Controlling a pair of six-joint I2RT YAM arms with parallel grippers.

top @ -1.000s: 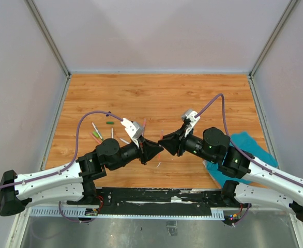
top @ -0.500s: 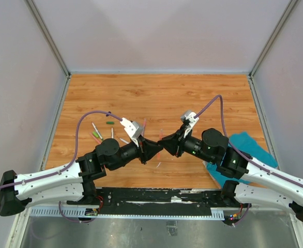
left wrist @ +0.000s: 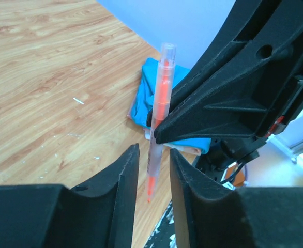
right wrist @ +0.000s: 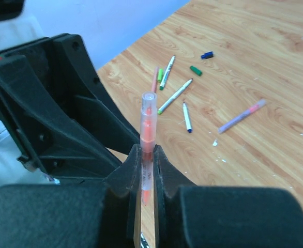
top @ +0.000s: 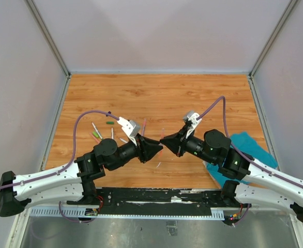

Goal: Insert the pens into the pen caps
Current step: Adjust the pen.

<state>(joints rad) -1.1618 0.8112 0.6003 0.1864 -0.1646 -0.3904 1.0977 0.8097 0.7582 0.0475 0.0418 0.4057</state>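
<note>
Roughly at the middle of the table [top: 167,98], toward its near edge, the two arms meet tip to tip above the wood. The right gripper [right wrist: 147,156] is clamped on an orange pen [right wrist: 147,129], its fingers pressed against the lower barrel so that the pen stands upright with its clear end on top. The left gripper [left wrist: 154,153] faces it with its jaws parted; the pen's lower orange tip hangs in the gap between them, touching neither finger as far as the left wrist view shows. Several loose pens [right wrist: 175,95] lie scattered flat on the left part of the table, with a green cap [right wrist: 195,70] and a dark blue cap [right wrist: 207,55] just beyond them. A teal cloth [top: 244,142] lies crumpled at the near right.
</note>
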